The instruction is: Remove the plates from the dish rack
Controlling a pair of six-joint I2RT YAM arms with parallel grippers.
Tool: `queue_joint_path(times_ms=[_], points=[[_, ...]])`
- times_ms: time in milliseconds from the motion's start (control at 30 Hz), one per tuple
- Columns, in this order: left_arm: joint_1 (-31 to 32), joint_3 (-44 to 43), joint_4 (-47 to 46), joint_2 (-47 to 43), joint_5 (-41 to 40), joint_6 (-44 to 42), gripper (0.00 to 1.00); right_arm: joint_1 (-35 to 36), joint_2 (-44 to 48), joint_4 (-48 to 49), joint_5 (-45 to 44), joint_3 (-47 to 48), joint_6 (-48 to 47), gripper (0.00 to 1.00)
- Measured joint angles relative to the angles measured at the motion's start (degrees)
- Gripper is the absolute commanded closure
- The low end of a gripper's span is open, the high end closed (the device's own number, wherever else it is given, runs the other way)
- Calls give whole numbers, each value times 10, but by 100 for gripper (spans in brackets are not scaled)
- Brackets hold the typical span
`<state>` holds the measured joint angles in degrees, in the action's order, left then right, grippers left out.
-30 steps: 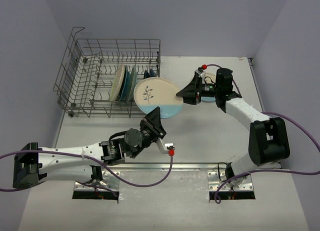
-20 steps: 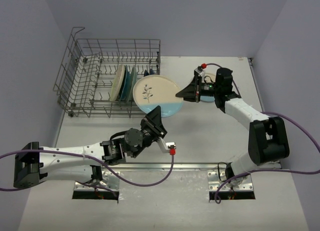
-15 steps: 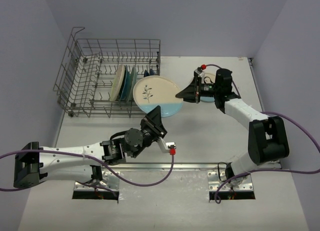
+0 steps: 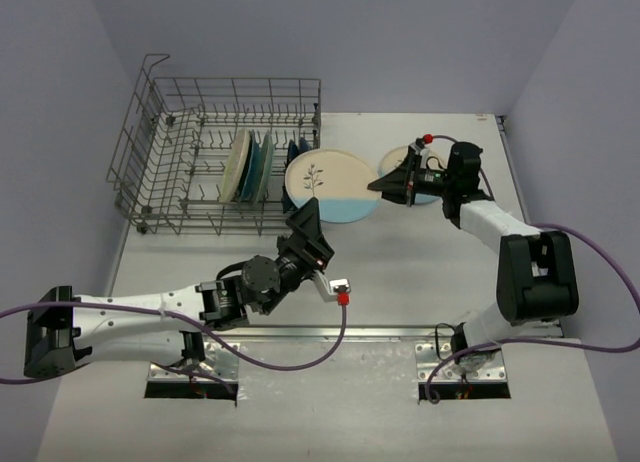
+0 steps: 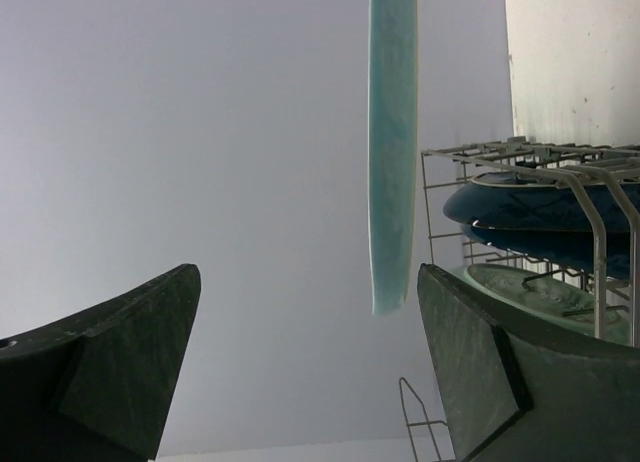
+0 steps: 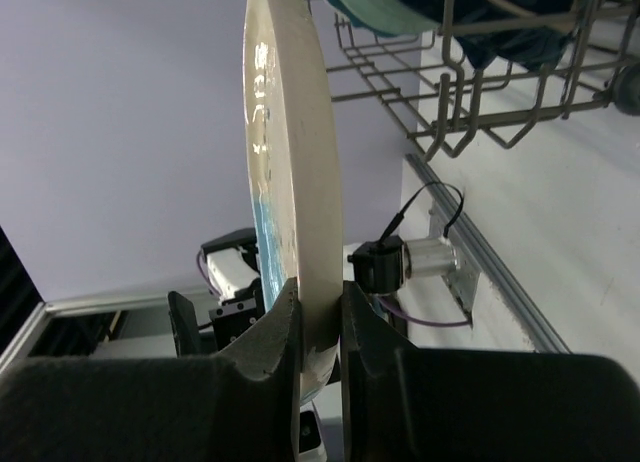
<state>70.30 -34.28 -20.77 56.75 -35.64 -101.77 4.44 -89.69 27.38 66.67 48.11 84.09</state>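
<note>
twig plate has shifted right, its rim pinched in right tool

You have the dish rack at the far left of the table, with a row of plates standing on edge in its right half. Just right of the rack, outside it, you find the held plate, gripped at its right rim by the right gripper. Behind that gripper and slightly to the right, a small plate lies on the table. Your left gripper sits just near of the held plate, near the rack's near right corner, apart from the right gripper.
</note>
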Motion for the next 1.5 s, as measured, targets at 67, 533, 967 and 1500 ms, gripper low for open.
queue_joint_path(times_ms=[67, 533, 967, 1500], points=[[-1, 0, 0, 0, -4, 2, 0, -23, 0, 11, 0, -4, 11, 100], [-58, -191, 165, 14, -53, 215, 0, -188, 0, 75, -2, -11, 39, 100], [-382, -548, 532, 91, 58, 760, 0, -312, -74, 17, -107, -54, -119, 100], [-550, -511, 641, 106, 243, 939, 0, -310, -218, -89, -228, 65, -279, 100]])
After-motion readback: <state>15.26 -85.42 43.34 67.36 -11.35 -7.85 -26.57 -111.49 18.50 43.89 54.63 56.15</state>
